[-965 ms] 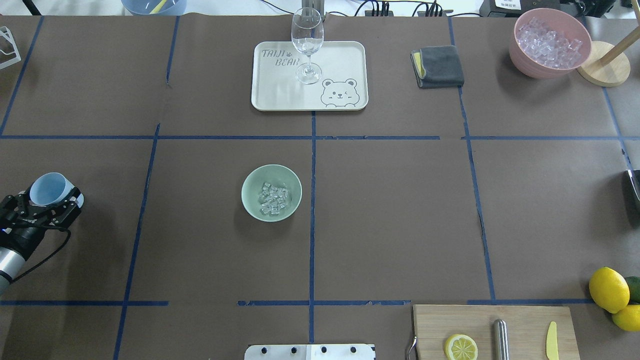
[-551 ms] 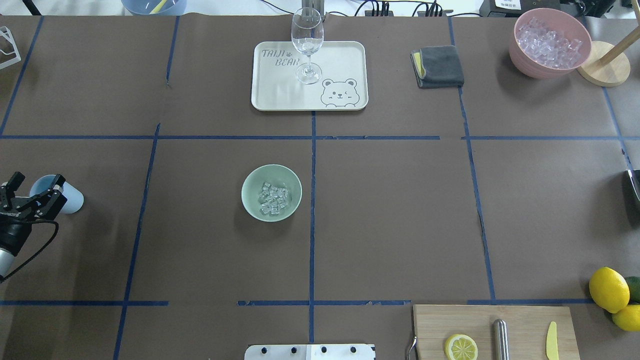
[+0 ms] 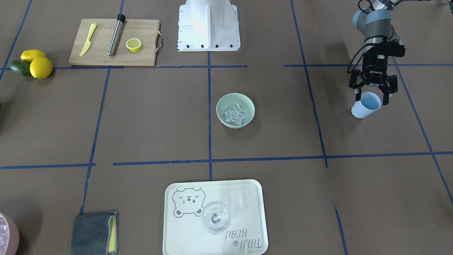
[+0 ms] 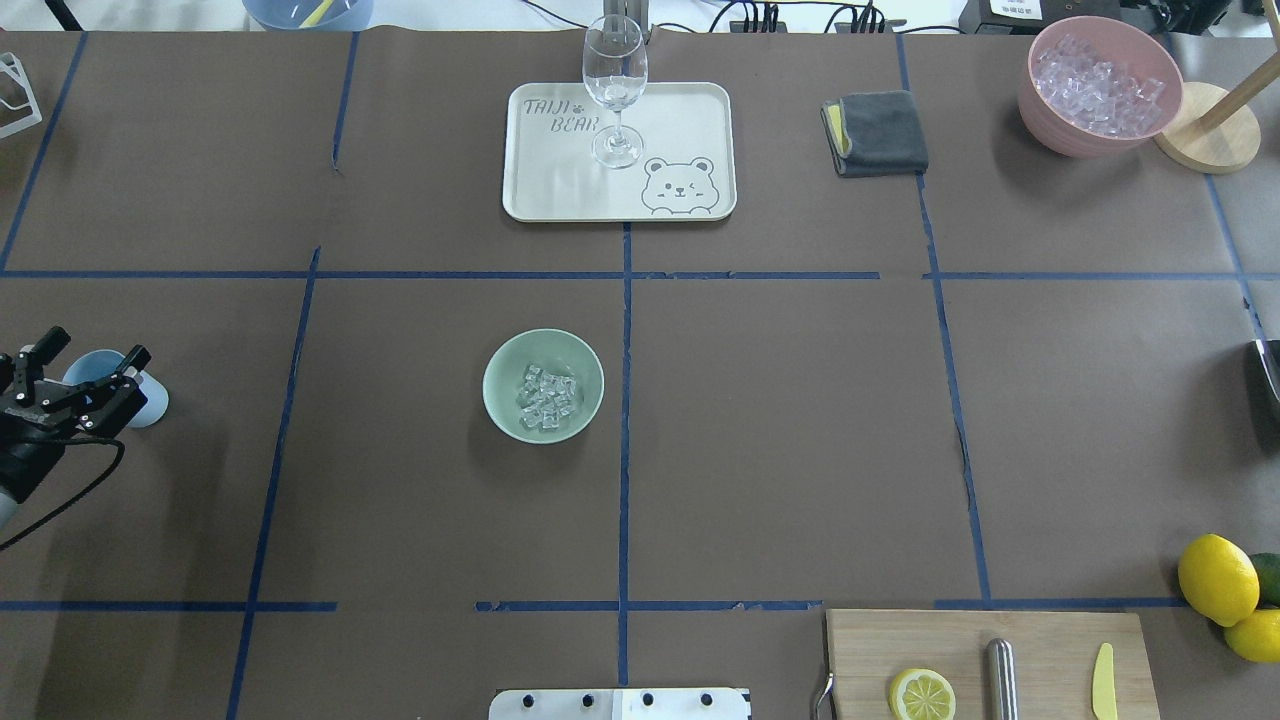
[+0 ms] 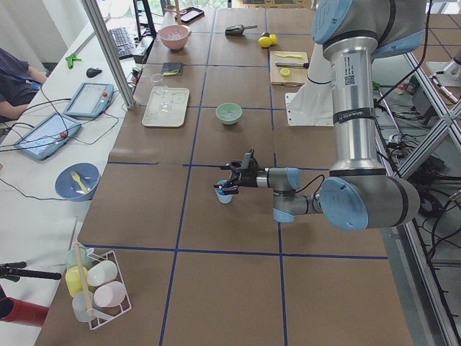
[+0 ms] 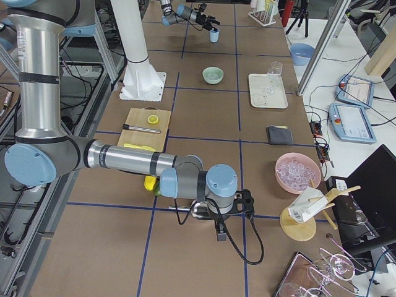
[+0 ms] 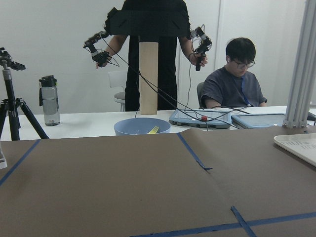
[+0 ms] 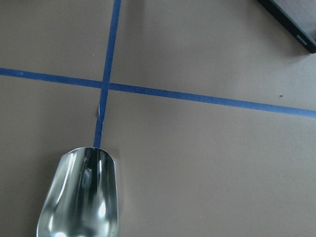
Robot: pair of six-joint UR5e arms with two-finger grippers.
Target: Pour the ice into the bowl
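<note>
The pale mint-green bowl (image 4: 500, 370) stands mid-table, and the heap of clear ice (image 4: 547, 397) lies inside it. Both also show in the front view, the bowl (image 3: 222, 106) and the ice (image 3: 235, 114). My left gripper (image 4: 88, 355) is open at the table's left edge, its fingers spread just above and around the rim of an empty blue cup (image 4: 150, 405) that stands on the table. The gripper (image 3: 371, 94) and the cup (image 3: 364, 108) also show in the front view. My right gripper (image 6: 221, 218) shows only in the right side view. It is open. A metal scoop (image 8: 81, 197) shows at the lower left of its wrist view.
A cream tray (image 4: 690, 120) with a wine glass (image 4: 613, 90) stands at the back. A grey cloth (image 4: 880, 132) and a pink bowl of ice (image 4: 1060, 130) are back right. A cutting board (image 4: 1050, 645) and lemons (image 4: 1217, 578) are front right.
My left gripper stayed open at the blue cup, which still stands on the table. The gripper drew back and rose slightly. The bowl and ice have not moved.
</note>
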